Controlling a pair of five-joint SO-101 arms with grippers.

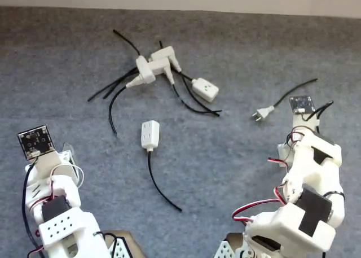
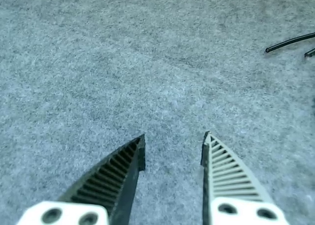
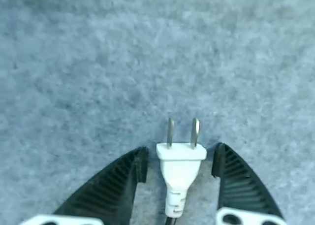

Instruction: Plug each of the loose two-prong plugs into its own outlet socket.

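Note:
A white two-prong plug (image 3: 179,166) lies on the grey carpet between the fingers of my right gripper (image 3: 179,157), which is open; its prongs point away from the wrist. From above, that plug (image 1: 262,114) sits at the right, just left of the right arm's wrist (image 1: 302,104). A white outlet socket (image 1: 149,132) with a black cord lies mid-table. Another socket (image 1: 205,88) lies farther back. Behind it is a tangle of white plugs and socket blocks (image 1: 152,66). My left gripper (image 2: 173,146) is open over bare carpet at the near left.
Black cords (image 1: 115,91) trail from the tangle toward the left, and one cord end (image 2: 290,42) shows beyond the left gripper. The socket's cord (image 1: 163,190) runs toward the near edge between the two arm bases.

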